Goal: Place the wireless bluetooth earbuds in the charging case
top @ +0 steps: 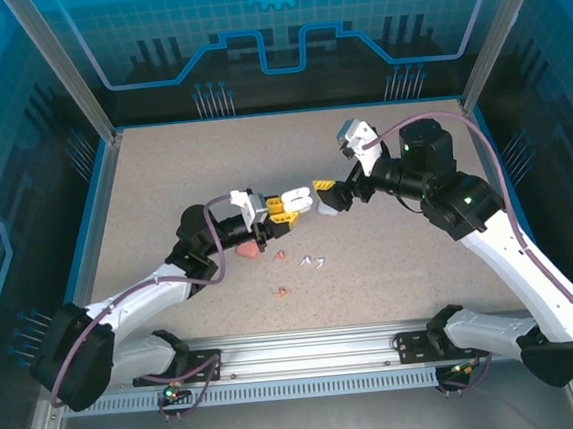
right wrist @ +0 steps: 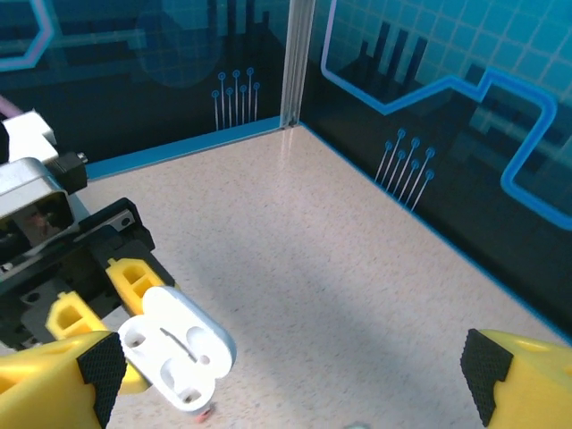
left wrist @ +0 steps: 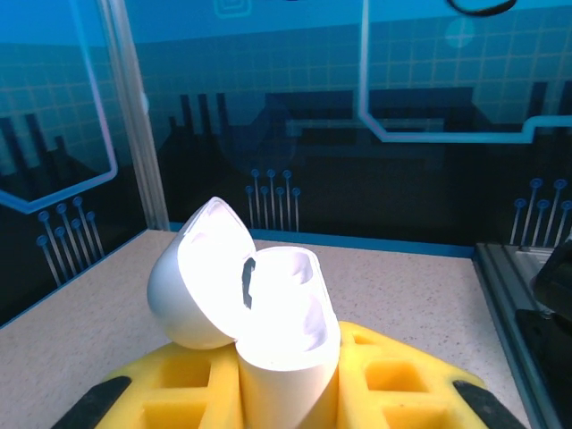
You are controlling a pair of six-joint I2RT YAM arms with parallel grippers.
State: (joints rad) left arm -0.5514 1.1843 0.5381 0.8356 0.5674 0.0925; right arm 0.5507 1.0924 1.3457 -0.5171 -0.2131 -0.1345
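An open charging case (left wrist: 281, 331) of glossy white plastic, rounded like a pebble, stands clamped between the yellow, waffle-moulded fingers (left wrist: 393, 375) of the left gripper (top: 284, 206). Its domed lid (left wrist: 201, 273) is swung back on the hinge to that gripper's left. Seen from the right wrist, the case (right wrist: 179, 344) shows a flat face with two sockets, pointed toward the right gripper (right wrist: 290, 375).

The right gripper's jaws stand wide and hold nothing, with a black pad (right wrist: 487, 366) at each yellow fingertip. From overhead the right gripper (top: 327, 196) sits just beyond the case (top: 303, 198), nearly touching it, the two tools meeting nose to nose above the table.

The earbuds lie loose on the table, on the arm-base side of the left gripper. Two white earbuds (top: 317, 262), tiny and stemmed, lie together, with one pinkish earbud (top: 281, 254) near them. Another pinkish earbud (top: 281, 292) lies further toward the bases. A larger rounded pink lump (top: 250, 248) rests beside the left arm's wrist.

The table (top: 164, 185) is speckled beige and matte, ringed by glassy blue walls (top: 20, 147).
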